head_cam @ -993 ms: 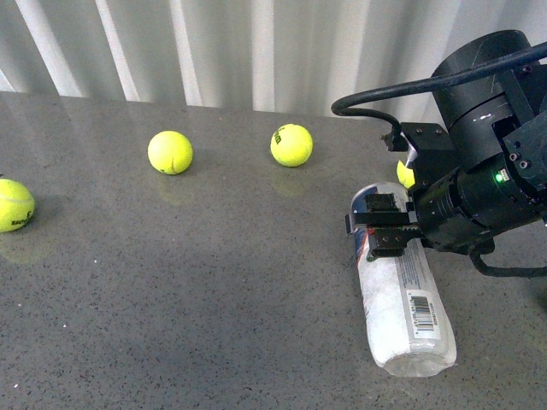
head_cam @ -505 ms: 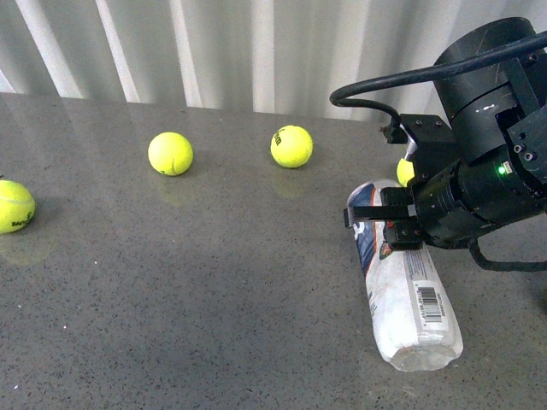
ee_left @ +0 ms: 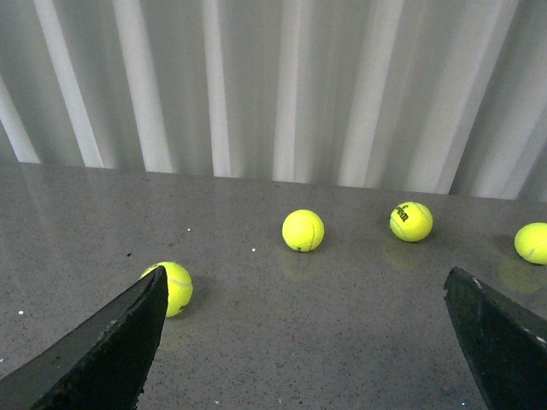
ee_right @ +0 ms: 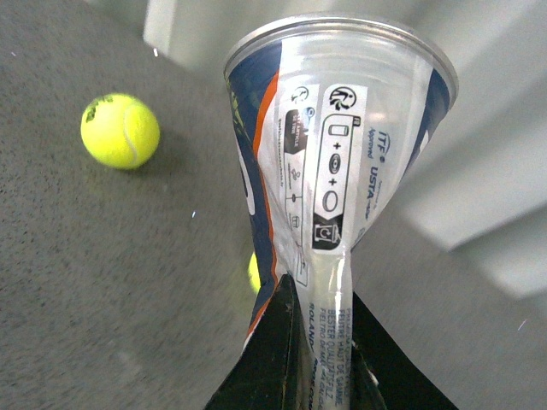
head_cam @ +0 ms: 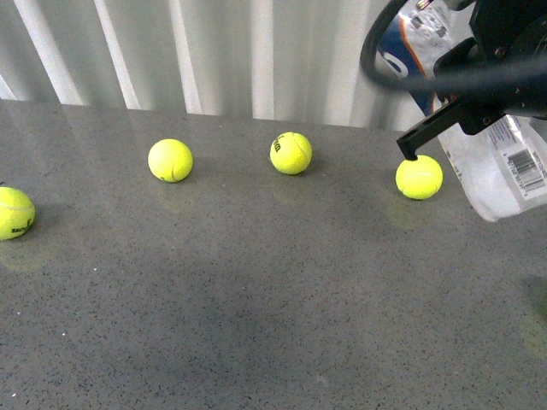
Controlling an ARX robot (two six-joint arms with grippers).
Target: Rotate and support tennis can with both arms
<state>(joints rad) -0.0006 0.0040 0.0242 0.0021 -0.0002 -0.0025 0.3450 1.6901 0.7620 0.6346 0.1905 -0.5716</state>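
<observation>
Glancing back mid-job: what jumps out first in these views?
The tennis can is held tilted above the table at the far right, its clear wall pinched flat by the right gripper. Five tennis balls lie scattered across it, and the left gripper hangs open, empty.

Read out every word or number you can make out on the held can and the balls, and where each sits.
"ITF": on the white panel of the clear plastic tennis can with the blue, white and orange label.
"USTA": same panel, next to it.
On the can's barcode: digits too small to read.
Fine print along the can's seam: blurred.
Dark print on one yellow-green tennis ball: unreadable.
</observation>
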